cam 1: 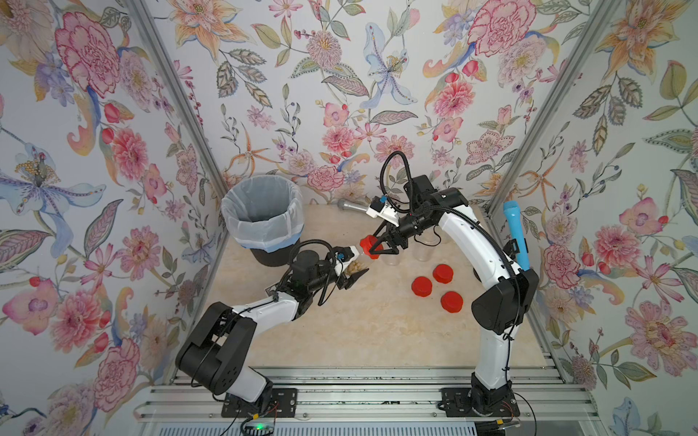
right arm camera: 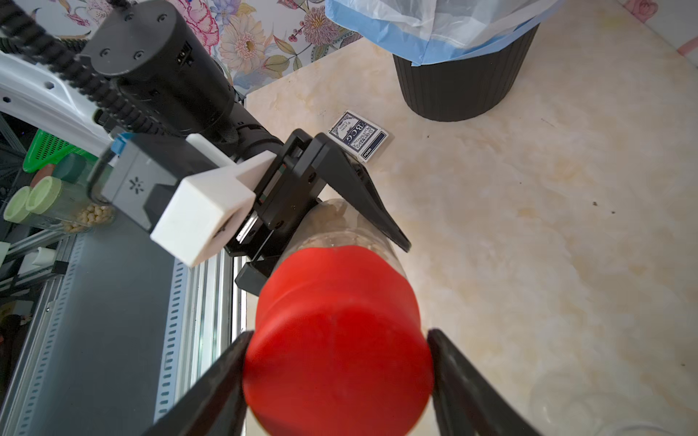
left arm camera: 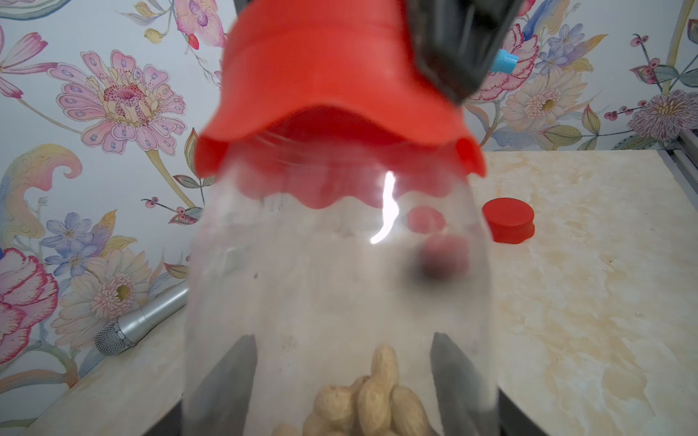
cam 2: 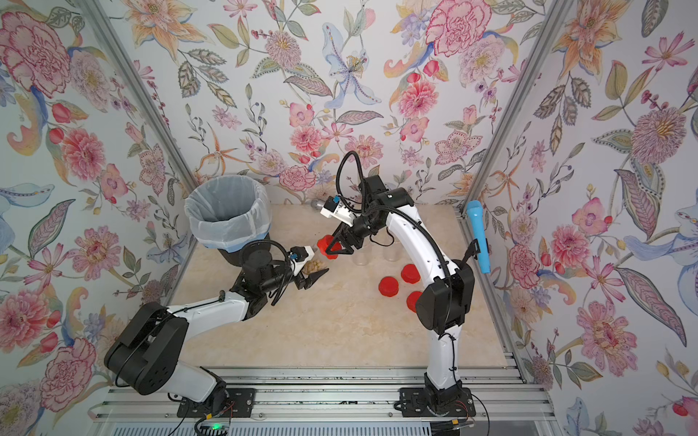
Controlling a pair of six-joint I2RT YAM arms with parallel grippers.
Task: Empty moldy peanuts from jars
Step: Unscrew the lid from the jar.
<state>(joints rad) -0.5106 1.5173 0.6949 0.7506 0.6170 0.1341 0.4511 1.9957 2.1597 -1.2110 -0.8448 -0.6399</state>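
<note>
My left gripper point(left arm camera: 340, 377) pinches one clear jar point(left arm camera: 332, 283) holding peanuts point(left arm camera: 370, 400); my right gripper point(right arm camera: 337, 336) clamps its one red lid point(left arm camera: 332, 75). Three loose lids point(cam 1: 422, 286) point(cam 1: 442, 273) point(cam 1: 451, 302) lie on the table point(cam 1: 359, 332).

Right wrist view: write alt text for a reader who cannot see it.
A red lid sits between the black fingers of the right gripper, on a clear jar clamped by the left gripper. Beyond, on the marbled table, are a playing-card box and a black bin lined with a white bag.
</note>
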